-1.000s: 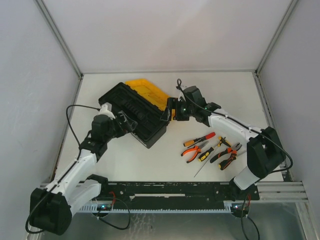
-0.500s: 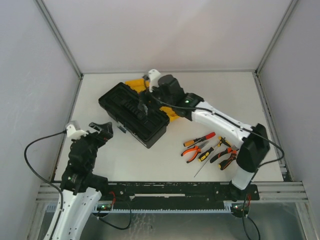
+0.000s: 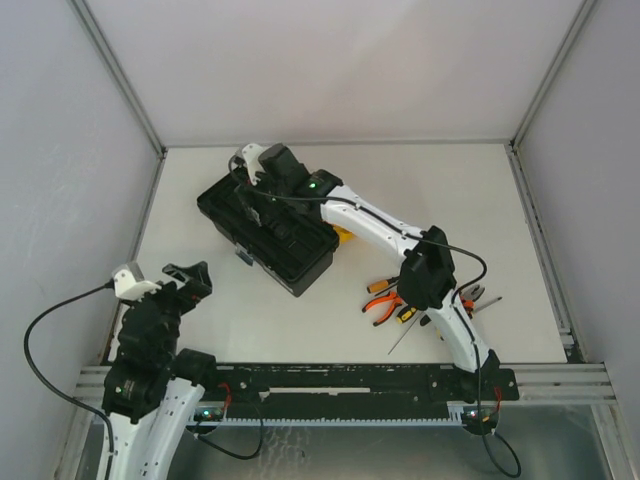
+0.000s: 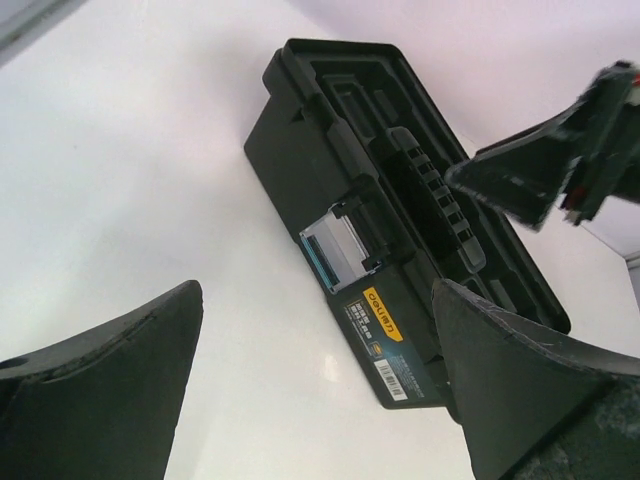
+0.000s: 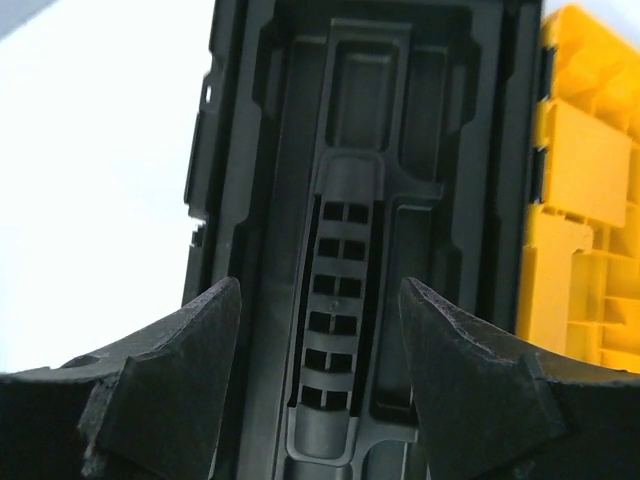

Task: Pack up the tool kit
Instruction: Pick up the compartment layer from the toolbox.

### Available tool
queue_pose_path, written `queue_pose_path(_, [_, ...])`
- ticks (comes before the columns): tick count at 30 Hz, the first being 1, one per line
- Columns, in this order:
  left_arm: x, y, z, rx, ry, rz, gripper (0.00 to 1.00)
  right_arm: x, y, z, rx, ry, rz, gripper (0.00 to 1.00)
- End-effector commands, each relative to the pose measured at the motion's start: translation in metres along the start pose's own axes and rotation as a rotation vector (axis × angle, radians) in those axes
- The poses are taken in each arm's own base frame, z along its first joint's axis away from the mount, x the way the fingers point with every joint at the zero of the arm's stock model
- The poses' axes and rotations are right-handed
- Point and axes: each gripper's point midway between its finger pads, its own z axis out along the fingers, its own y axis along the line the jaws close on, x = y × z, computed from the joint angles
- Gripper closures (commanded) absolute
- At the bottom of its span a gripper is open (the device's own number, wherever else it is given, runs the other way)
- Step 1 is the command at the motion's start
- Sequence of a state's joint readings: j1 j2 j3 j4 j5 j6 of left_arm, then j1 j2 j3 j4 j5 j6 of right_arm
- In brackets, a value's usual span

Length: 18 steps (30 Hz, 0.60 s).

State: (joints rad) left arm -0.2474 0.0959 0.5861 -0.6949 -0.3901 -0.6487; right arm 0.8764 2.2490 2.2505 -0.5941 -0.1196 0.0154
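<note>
The black toolbox (image 3: 285, 245) lies open at the table's middle left, its black inner tray (image 5: 345, 150) on top with a slotted handle (image 5: 338, 300). The yellow lid (image 5: 580, 200) hangs open on the far side; in the top view only a sliver of it (image 3: 343, 236) shows. The teal latch (image 4: 335, 250) faces the left arm. My right gripper (image 3: 252, 208) hovers open over the tray handle, its midpoint showing in the right wrist view (image 5: 320, 370). My left gripper (image 3: 188, 276) is open and empty, away from the box at the near left (image 4: 320, 400). Orange-handled pliers (image 3: 383, 308) and screwdrivers (image 3: 385, 283) lie right of the box.
The right arm's elbow (image 3: 428, 270) hangs over the loose tools and hides some of them. More pliers (image 3: 474, 298) lie at the right. White walls close in the table on three sides.
The right gripper has swept left from the lid side to above the tray handle. The left arm has pulled back from the box toward the near left corner.
</note>
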Motion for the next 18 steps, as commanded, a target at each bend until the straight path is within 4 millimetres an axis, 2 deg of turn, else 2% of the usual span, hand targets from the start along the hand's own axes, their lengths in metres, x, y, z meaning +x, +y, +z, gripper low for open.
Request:
queue_pose_path(1, [-0.027, -0.003, -0.016, 0.011, -0.054, 0.061, 0.00, 0.009, 0.012, -0.001, 0.012, 0.054, -0.054, 0.36])
queue_pose_path(7, [-0.041, 0.000, -0.026, -0.001, -0.084, 0.153, 0.00, 0.026, -0.003, 0.014, 0.019, 0.089, -0.003, 0.37])
queue_pose_path(15, [-0.030, 0.005, -0.019, -0.007, -0.065, 0.175, 0.00, 0.042, -0.006, 0.044, 0.039, 0.111, -0.026, 0.43])
queue_pose_path(18, [-0.029, 0.006, -0.017, -0.011, -0.063, 0.183, 0.00, 0.047, -0.011, 0.051, 0.059, 0.116, -0.037, 0.50])
